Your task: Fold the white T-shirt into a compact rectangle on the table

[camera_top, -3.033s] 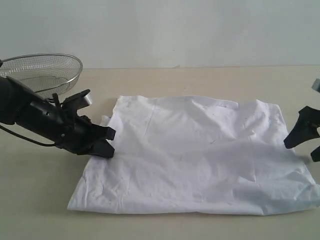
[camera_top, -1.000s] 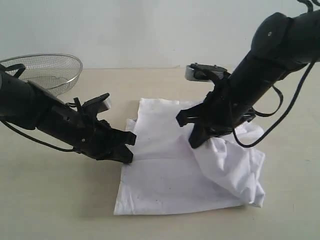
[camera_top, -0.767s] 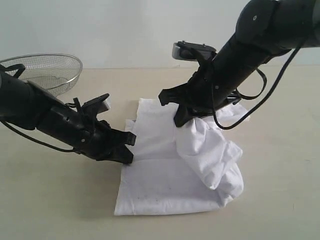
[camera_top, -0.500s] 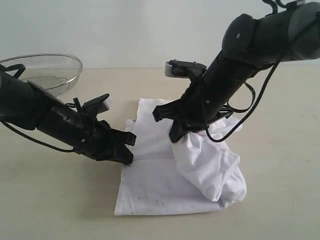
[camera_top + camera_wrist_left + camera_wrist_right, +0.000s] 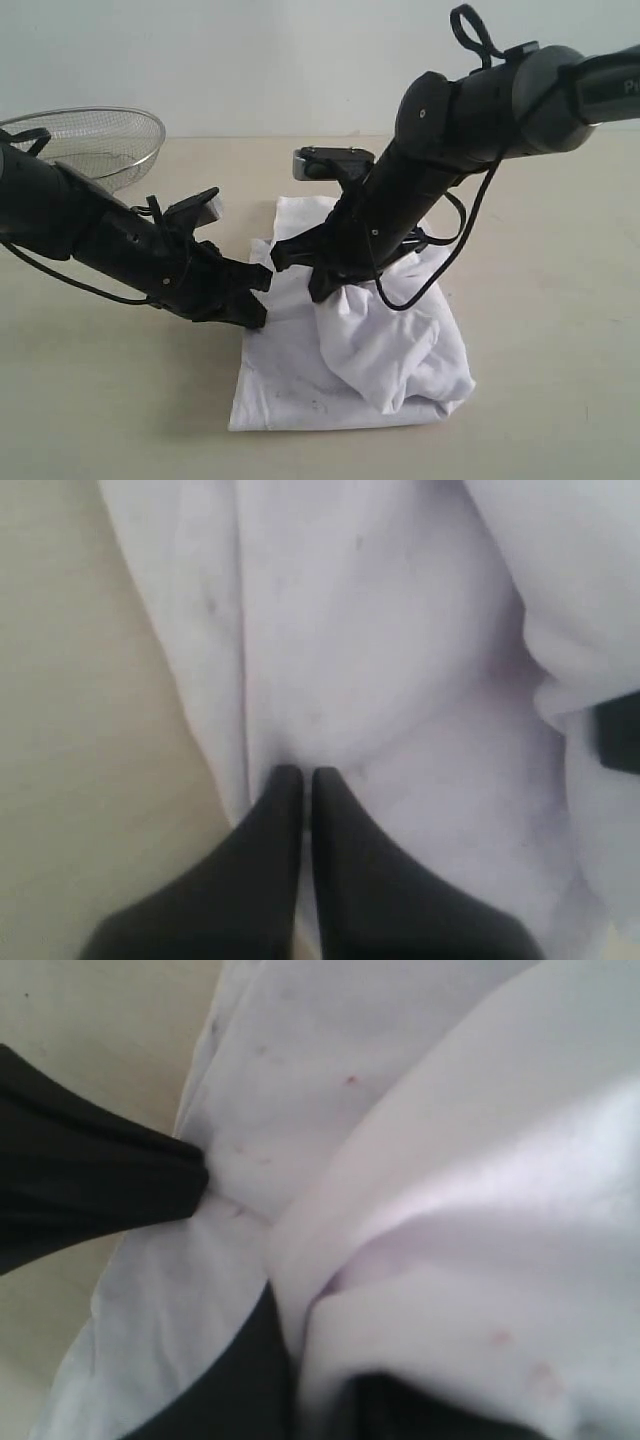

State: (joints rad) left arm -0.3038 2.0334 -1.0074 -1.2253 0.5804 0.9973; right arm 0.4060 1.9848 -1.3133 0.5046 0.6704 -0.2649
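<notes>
**While one tool pinned the edge, the other held a bunched fold aloft**

Where the tabletop [image 5: 120,430] came nearest the camera, the white T-shirt [image 5: 290,390] began a little way in, its near hem lying flat. Over the right part of that flat layer sat a loose, crumpled mound of the shirt, draped down from above. Behind the hem on the left, the left tool [image 5: 258,300] stood closed. Its fingers [image 5: 275,820] were drawn together, with the tips pressed to the shirt's left edge, where the cloth puckered. Whether a pinch of fabric sat between them could not be told. Just beside it, the right tool [image 5: 300,275] was clamped on a gather of cloth above the flat layer, and the mound hung from that grip. Farther back the shirt's far edge lay on the tabletop, and at the far left stood a wire basket [image 5: 100,140], well apart from the work.

Trouble seemed likeliest from the mound: set down as it hung, it would probably land in wrinkles, a lump rather than a rectangle. A shallow grip could let the gather slip free early. With both tools so near each other, a careless path might knock them together or tug the shirt from under the left one.
</notes>
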